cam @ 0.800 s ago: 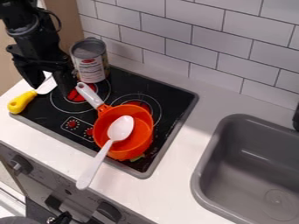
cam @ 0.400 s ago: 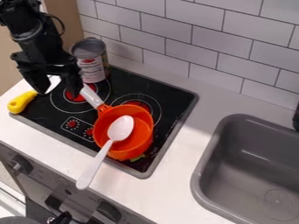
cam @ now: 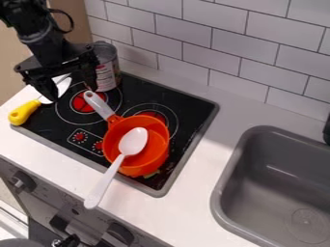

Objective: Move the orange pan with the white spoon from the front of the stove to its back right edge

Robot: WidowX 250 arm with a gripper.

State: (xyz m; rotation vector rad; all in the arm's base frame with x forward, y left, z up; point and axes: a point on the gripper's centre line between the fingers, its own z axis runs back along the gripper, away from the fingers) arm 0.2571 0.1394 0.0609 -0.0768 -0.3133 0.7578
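Black arm [cam: 37,34] of mine comes in from upper left, angled down. Cable [cam: 63,21] loops off beside my wrist [cam: 48,48]. My gripper [cam: 72,93] hangs over the worktop [cam: 193,193], toward its left end, tips down. Fingers [cam: 45,89] spread wide, clear gap between them, one lower in view than the other.

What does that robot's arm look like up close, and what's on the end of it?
The arm is black, with chunky, jointed segments. A thin dark cable loops out from its side. At the end is a black tool with a wide crosswise body and two dark fingers that taper towards their tips.
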